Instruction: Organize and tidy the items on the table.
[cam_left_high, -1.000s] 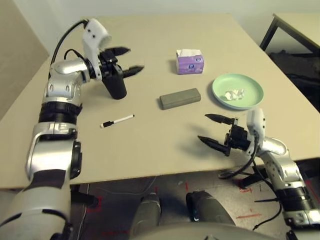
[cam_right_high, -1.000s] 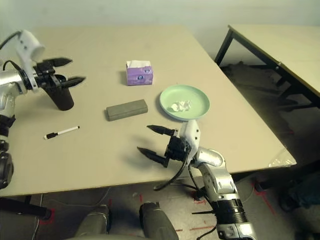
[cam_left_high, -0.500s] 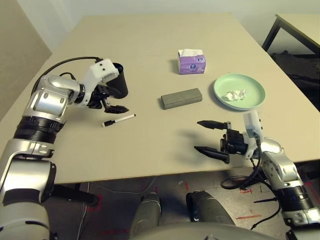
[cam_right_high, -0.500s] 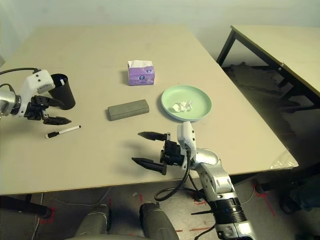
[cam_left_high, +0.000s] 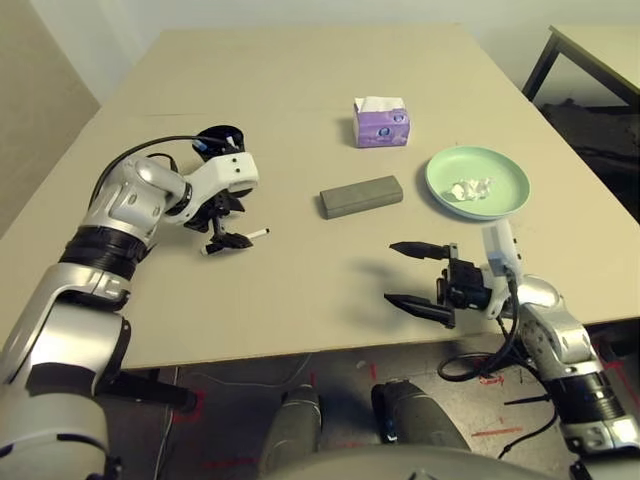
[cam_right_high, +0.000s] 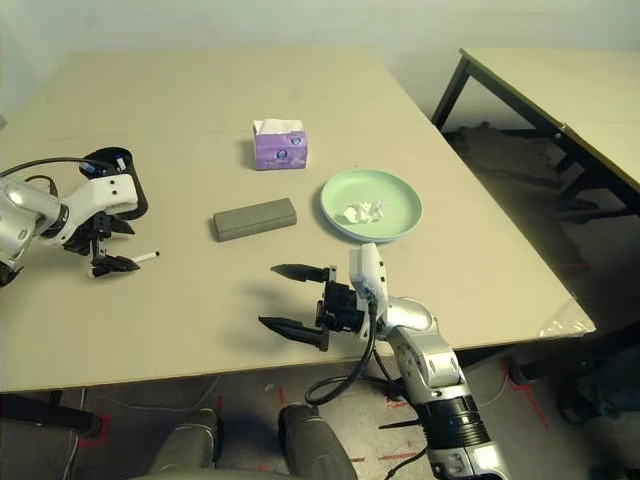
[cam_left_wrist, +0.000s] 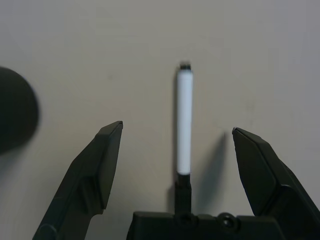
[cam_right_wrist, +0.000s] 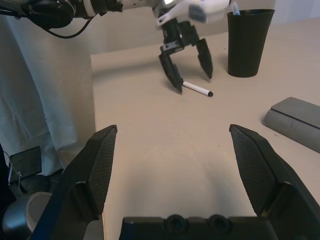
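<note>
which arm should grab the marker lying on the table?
Left. The left gripper is open right over the marker, fingers on either side of it beside the black cup. The right gripper hangs open near the table's front edge.

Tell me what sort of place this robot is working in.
Probably a lab or test room rather than a home. A plain beige table holds just a few props, a second black-legged table stands beside it, and red tape marks and loose cables lie on the floor beneath.
</note>
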